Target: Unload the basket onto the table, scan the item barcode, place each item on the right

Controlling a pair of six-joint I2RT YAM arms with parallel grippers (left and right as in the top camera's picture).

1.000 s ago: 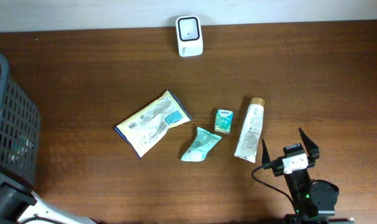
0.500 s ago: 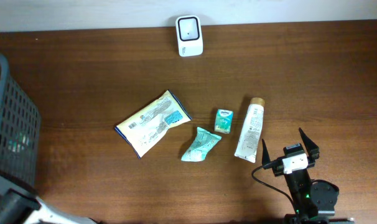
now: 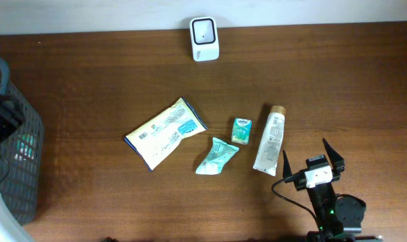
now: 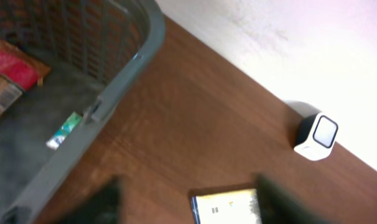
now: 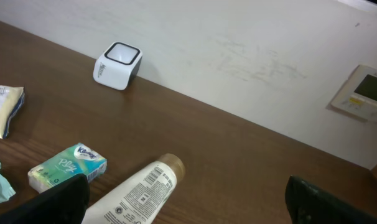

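We see the scanner (image 3: 204,38) at the far edge of the bench (image 3: 89,74), against the wall. Four items lie mid-bench, well apart from it. A yellow packet (image 3: 165,132) is on the left, and a teal wrapper (image 3: 216,156) lies nearer and to its right. A small pack of tissues (image 3: 241,130) sits just beside the wrapper. A white tube (image 3: 270,141) is rightmost, its cap pointing far. From the right wrist we can make out a barcode (image 5: 152,177) face up on the tube.

Our right pincer (image 3: 304,151) sits just right of the tube's near end, its jaws wide and holding nothing. Our left pincer (image 4: 190,190) is at the left edge by the grey basket (image 3: 25,134). Its jaws show blurred but spread wide, with nothing between them. Inside the basket lie a red pack (image 4: 14,65) and a small green-and-white one (image 4: 64,129).
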